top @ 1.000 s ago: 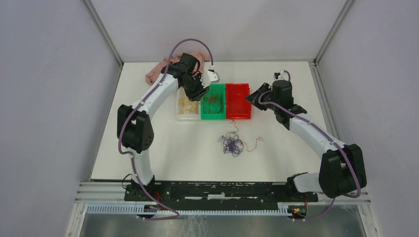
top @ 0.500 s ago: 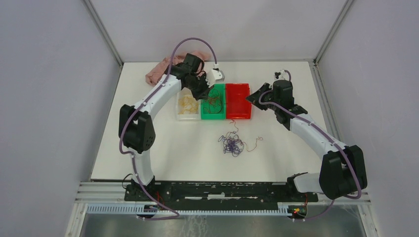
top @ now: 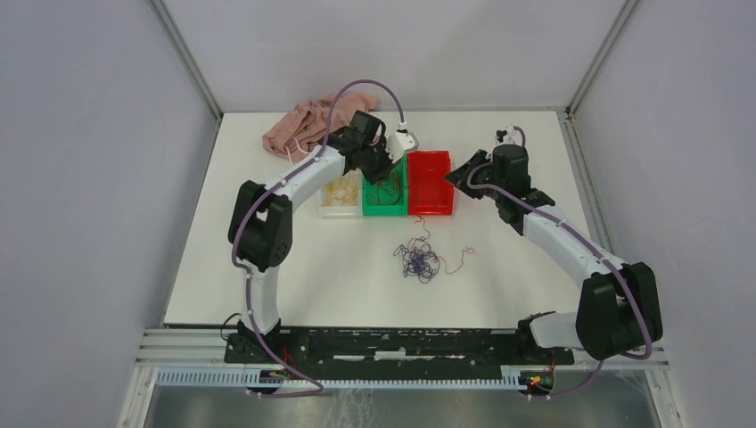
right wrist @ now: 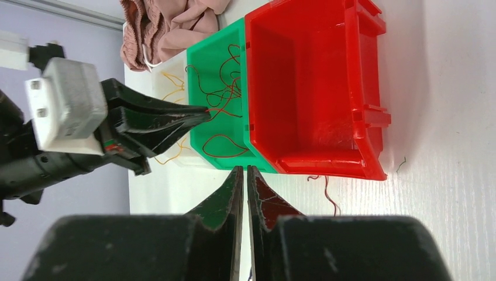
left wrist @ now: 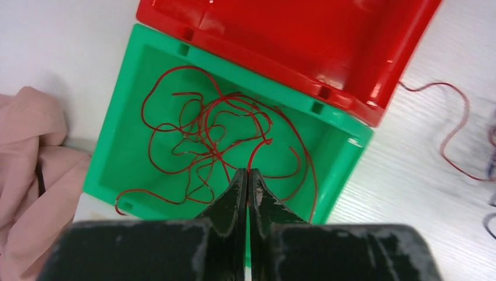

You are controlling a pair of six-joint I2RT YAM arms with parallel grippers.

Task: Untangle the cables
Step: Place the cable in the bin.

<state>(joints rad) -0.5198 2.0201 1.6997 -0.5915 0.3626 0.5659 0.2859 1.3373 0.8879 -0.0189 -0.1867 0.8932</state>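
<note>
Cables are in three places, all read from the green bin. Red cables lie inside it in loose loops. Yellow cables fill the clear bin touching its left side. A purple tangle sits on the table on the arm-base side of it, well apart, with a loose red strand trailing from the tangle's right. The red bin touching the green bin's right side looks empty, and a pink garment is heaped beyond the green bin, to its left

The left gripper hangs over the green bin with its fingers pressed tightly together. One red strand runs right up to the tips, and I cannot tell whether it is nipped between them or only passes beneath. The right gripper waits beyond the red bin, on the side away from the green bin, its fingers drawn almost together on nothing visible

The main risk, as I judge it, is that strand. If it is caught, pulling the left arm away would drag red cables over the green bin's rim and undo sorted work. Next comes the tangle: tugging the loose red strand sideways could tighten the purple loops or slide the whole knot across the table. With both arms close around the bins, a hasty swing could also knock a bin or bump the other arm
</note>
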